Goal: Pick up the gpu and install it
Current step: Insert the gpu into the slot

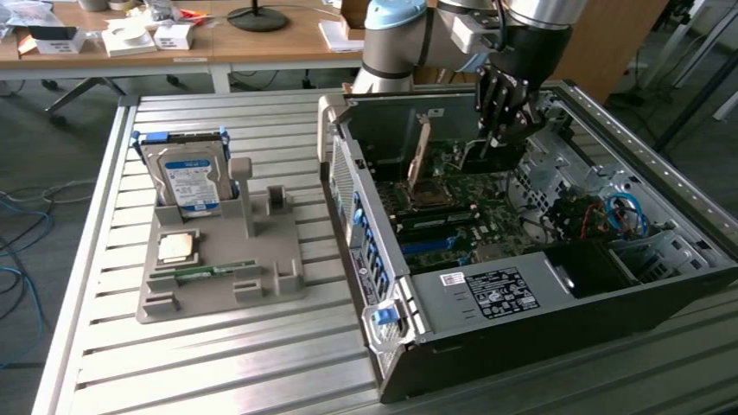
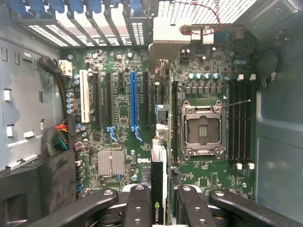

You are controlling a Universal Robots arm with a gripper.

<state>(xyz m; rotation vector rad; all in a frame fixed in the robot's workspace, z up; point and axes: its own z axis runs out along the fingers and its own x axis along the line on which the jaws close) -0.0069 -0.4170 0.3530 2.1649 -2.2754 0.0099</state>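
My gripper (image 1: 504,130) hangs inside the open computer case (image 1: 485,298), above the motherboard. It is shut on the gpu (image 2: 157,208), a thin dark card seen edge-on between the fingers (image 2: 137,203) in the wrist view. The card's silver bracket (image 2: 165,40) points toward the slotted rear wall of the case. The gpu (image 1: 467,156) is upright over the board, between the blue expansion slot (image 2: 134,101) and the CPU socket (image 2: 201,127). I cannot tell whether its lower edge touches a slot.
A grey holder (image 1: 219,259) on the slatted table at the exterior view's left carries a blue-labelled hard drive (image 1: 190,177), a CPU chip (image 1: 175,248) and a green RAM stick (image 1: 213,271). Cable bundles (image 2: 59,137) and case walls surround the board.
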